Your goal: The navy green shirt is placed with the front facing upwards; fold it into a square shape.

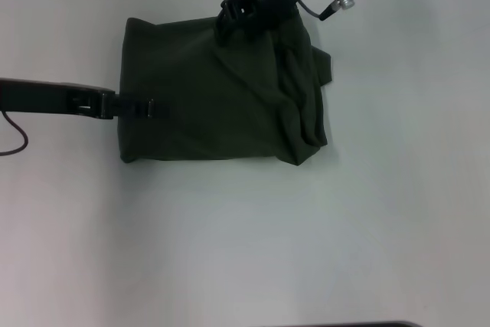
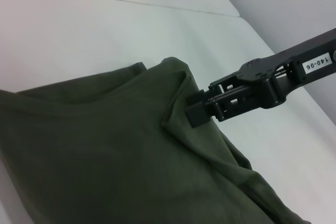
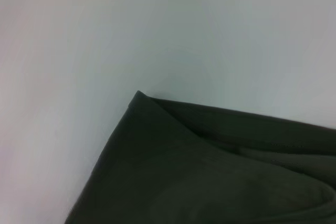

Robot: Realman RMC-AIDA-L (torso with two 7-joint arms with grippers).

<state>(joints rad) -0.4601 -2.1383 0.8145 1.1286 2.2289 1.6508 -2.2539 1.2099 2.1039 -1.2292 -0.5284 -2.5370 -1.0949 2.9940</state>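
The navy green shirt (image 1: pixel 214 97) lies folded into a rough rectangle on the white tabletop (image 1: pixel 306 243). The right gripper (image 1: pixel 233 14) is part open above the cloth near its far edge; the left gripper (image 1: pixel 136 107) is open above the left edge.

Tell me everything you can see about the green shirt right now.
The navy green shirt is dark olive, soft, cotton-looking cloth, folded into a rough rectangle on the white table. Its right side is bunched and wrinkled. The left gripper sits at its left edge; the right gripper is part open above the cloth near the far edge.
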